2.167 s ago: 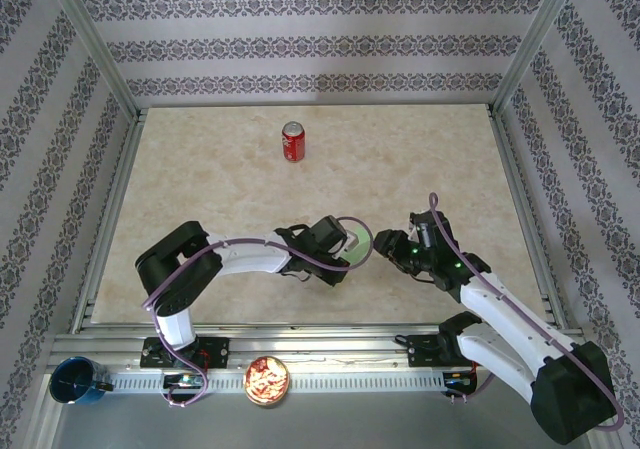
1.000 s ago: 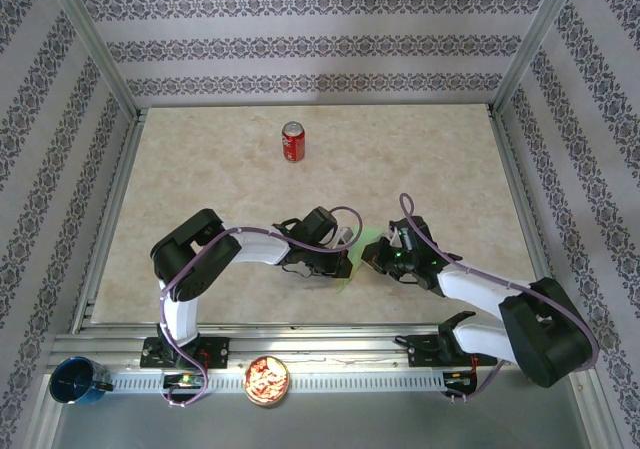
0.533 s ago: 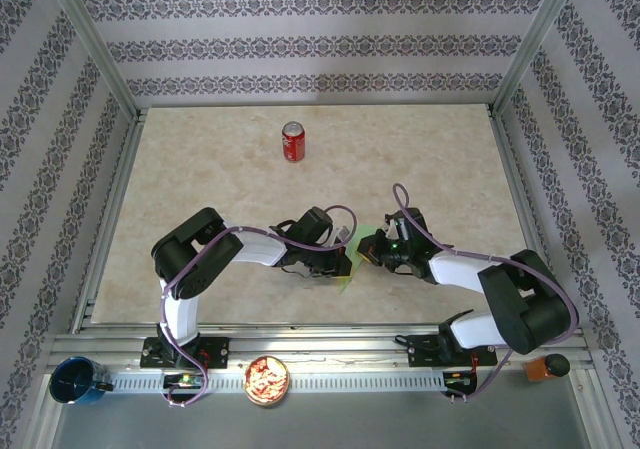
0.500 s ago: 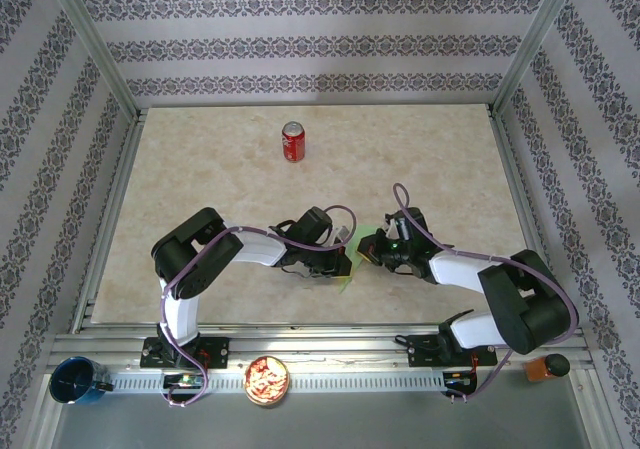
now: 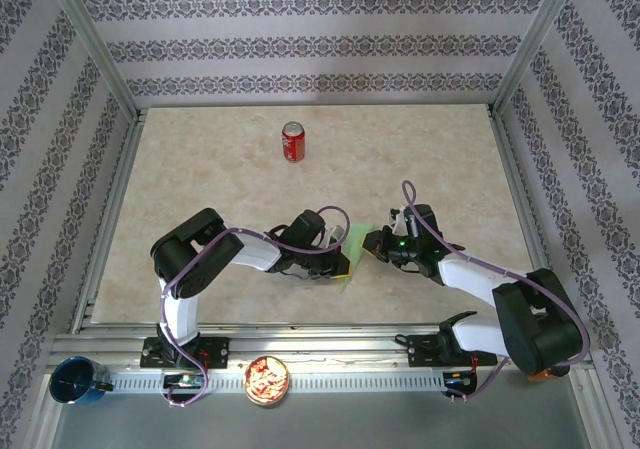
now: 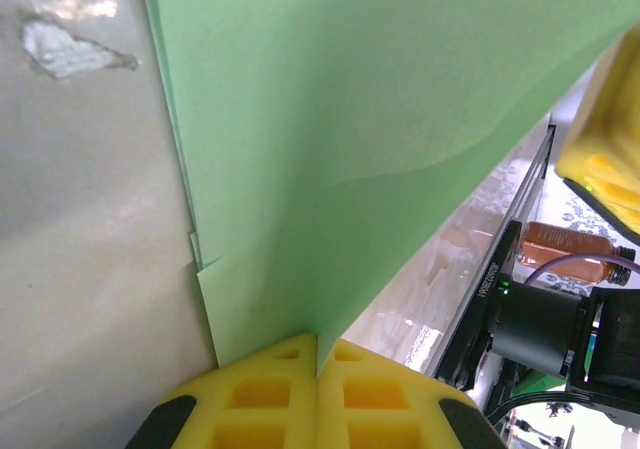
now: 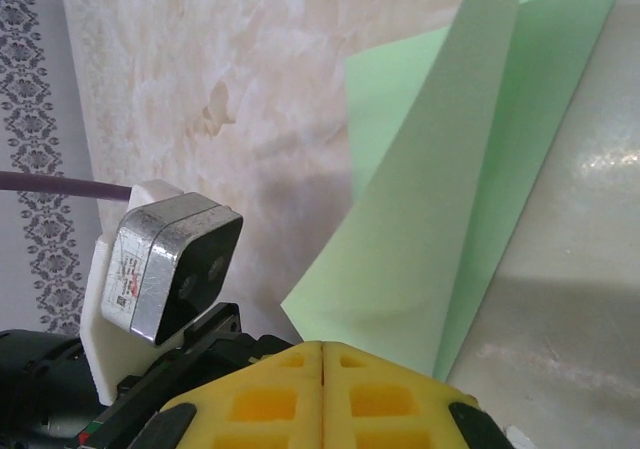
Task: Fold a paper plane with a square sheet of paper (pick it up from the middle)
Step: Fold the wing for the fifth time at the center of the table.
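Observation:
The light-green square sheet of paper [image 5: 357,239] lies partly folded on the table between my two grippers, with one flap standing up. My left gripper [image 5: 338,259] is shut on it: in the left wrist view the paper [image 6: 350,89] rises straight out of the seam between the yellow pads of the left gripper [image 6: 317,341]. My right gripper [image 5: 376,246] meets the sheet from the right. In the right wrist view the right gripper [image 7: 322,347] has its pads pressed together, and the folded paper [image 7: 430,219] runs down behind them with nothing in the seam. The right gripper's yellow pad [image 6: 605,139] sits at the paper's far edge.
A red can [image 5: 293,141] stands upright at the back of the marble table [image 5: 200,189]. On the near rail sit a bowl of snacks [image 5: 267,379] and a blue cup [image 5: 72,381]. Metal frame rails [image 5: 520,179] border the table. The left wrist camera block [image 7: 170,259] is close to my right pads.
The right gripper came in from the right to meet the paper, then shifted slightly up and right. The paper's raised flap now stretches further toward it. The left gripper barely moved.

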`<state>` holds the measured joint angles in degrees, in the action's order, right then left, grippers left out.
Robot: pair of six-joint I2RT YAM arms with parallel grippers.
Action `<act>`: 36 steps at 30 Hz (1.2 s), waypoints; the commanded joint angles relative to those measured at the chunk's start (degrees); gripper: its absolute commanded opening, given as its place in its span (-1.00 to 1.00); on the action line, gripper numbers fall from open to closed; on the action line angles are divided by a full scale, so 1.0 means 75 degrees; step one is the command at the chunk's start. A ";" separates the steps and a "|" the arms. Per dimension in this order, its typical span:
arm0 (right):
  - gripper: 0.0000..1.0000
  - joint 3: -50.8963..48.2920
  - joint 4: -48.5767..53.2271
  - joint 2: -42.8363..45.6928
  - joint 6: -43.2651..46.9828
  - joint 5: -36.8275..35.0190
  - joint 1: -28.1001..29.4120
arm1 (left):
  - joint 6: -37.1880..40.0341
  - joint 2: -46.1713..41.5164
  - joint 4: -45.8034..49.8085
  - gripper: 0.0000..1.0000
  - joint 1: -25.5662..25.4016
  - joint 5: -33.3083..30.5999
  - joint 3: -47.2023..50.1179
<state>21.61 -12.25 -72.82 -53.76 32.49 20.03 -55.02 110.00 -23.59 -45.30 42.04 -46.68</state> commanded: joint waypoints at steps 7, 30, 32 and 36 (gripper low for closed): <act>-0.87 0.0497 -0.0289 -0.0849 0.0481 0.0557 0.0259 | -0.0474 0.0108 -0.0511 -1.00 0.0244 -0.0019 0.0470; -0.84 0.0952 -0.0744 -0.1960 0.0798 0.1205 -0.0016 | -0.0748 0.0000 -0.0938 -1.00 0.0380 0.0042 0.0950; -0.84 0.0951 -0.0786 -0.2038 0.0816 0.1266 -0.0074 | -0.0760 -0.0004 -0.0927 -1.00 0.0380 0.0049 0.0950; -0.84 0.0940 -0.0839 -0.2170 0.0895 0.1380 -0.0157 | -0.0773 0.0012 -0.0895 -1.00 0.0391 0.0043 0.0939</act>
<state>27.44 -16.95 -88.16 -49.04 40.95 19.57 -60.34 109.73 -33.08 -43.77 43.35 -41.41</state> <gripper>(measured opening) 0.082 0.050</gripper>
